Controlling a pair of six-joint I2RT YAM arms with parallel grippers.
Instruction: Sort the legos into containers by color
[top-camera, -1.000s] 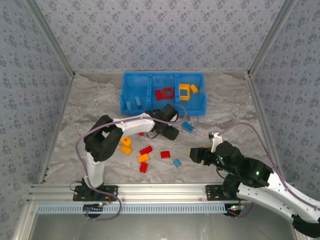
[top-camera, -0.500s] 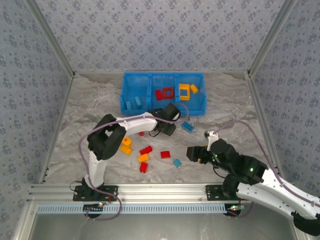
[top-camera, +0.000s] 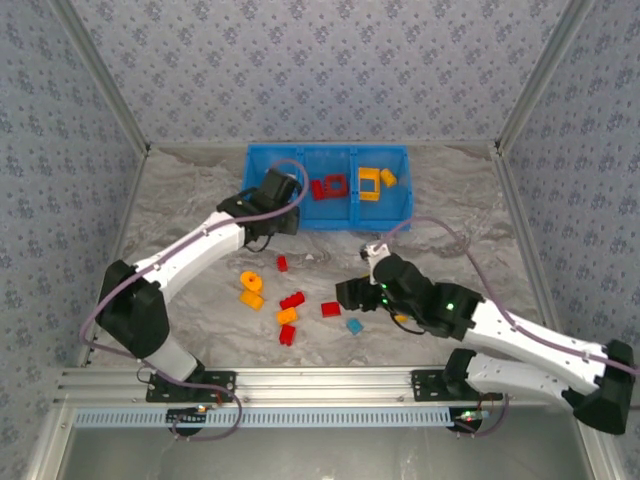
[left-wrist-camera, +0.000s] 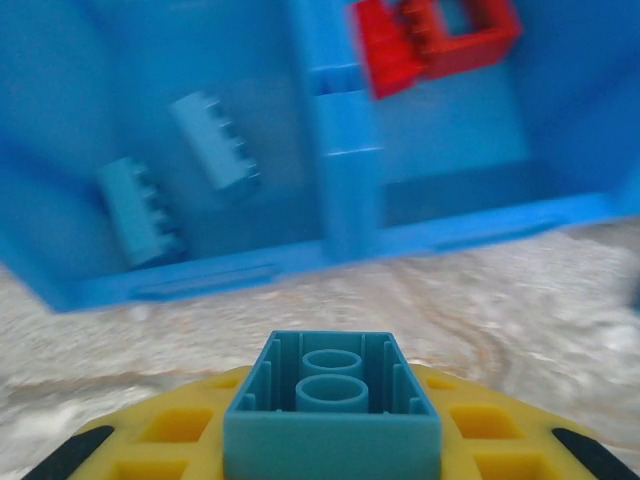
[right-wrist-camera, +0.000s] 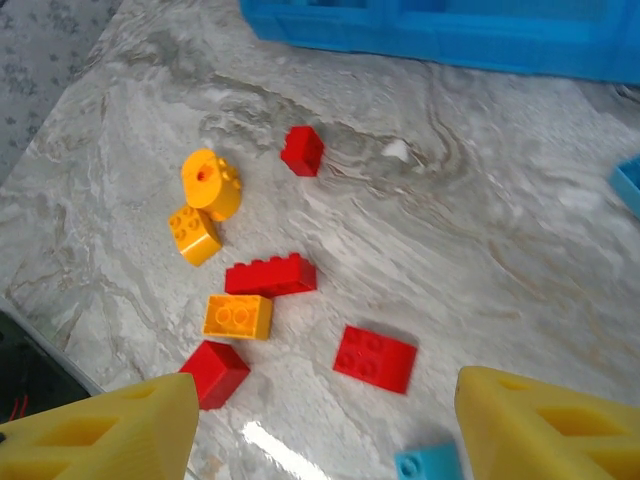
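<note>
Blue plastic fills most of what your left pincer (left-wrist-camera: 330, 445) looks at: the blue bin (left-wrist-camera: 200, 280) lies just ahead of and below its fingertips. That pincer is clamped on a light blue brick (left-wrist-camera: 330, 400), hollow underside facing the camera, pinched between the yellow fingers (left-wrist-camera: 170, 440). Beyond the held brick, the left compartment holds two light blue bricks (left-wrist-camera: 135, 210), and past the divider to the pincer's right sit red pieces (left-wrist-camera: 435, 40). From above you see the left pincer (top-camera: 275, 192) over the bin's near left corner.

Your right pincer (right-wrist-camera: 325, 420) stands spread wide with nothing between its fingers. Ahead of it on the marbled table (right-wrist-camera: 480, 230) lie loose legos: a flat red brick (right-wrist-camera: 375, 357) nearest its gap, a small light blue brick (right-wrist-camera: 430, 465) close to its right finger, a red block (right-wrist-camera: 215, 372) by its left finger, then an orange brick (right-wrist-camera: 238, 316), a long red brick (right-wrist-camera: 270, 275) and an orange round piece (right-wrist-camera: 212, 182) farther out.
</note>
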